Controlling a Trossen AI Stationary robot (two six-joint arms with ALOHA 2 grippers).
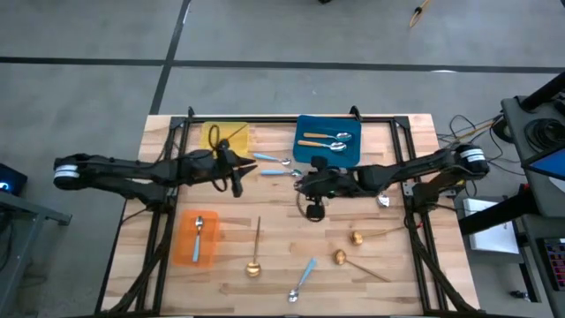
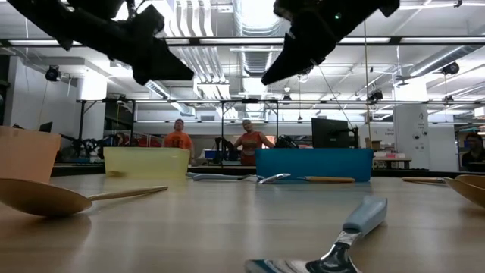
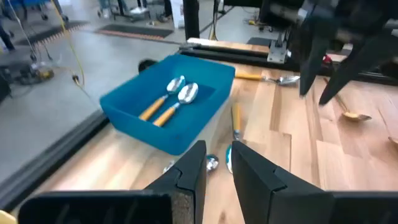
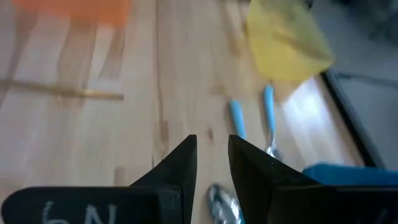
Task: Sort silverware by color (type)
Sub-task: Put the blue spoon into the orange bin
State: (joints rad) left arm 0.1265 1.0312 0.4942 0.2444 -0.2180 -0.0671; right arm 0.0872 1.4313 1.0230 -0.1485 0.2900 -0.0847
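Both grippers hover over the table's middle, facing each other, each open by a narrow gap with nothing between the fingers. My left gripper (image 1: 238, 170) (image 3: 217, 165) is near the yellow tray (image 1: 225, 137). My right gripper (image 1: 300, 184) (image 4: 212, 162) is in front of the blue tray (image 1: 327, 141), which holds two orange-handled spoons (image 3: 171, 99). Two blue-handled spoons (image 1: 274, 166) (image 4: 252, 121) lie flat between the grippers. The orange tray (image 1: 199, 237) holds one spoon (image 1: 199, 225). Gold spoons (image 1: 254, 256) (image 1: 357, 237) (image 1: 340, 258) and a blue-handled spoon (image 1: 303, 278) lie on the near half.
An orange-handled spoon (image 3: 267, 78) lies by the right arm, and another orange handle (image 3: 236, 118) lies in front of the blue tray. A black frame rail (image 1: 291, 119) runs along the table's far edge. Two people (image 2: 212, 140) stand in the room beyond the table.
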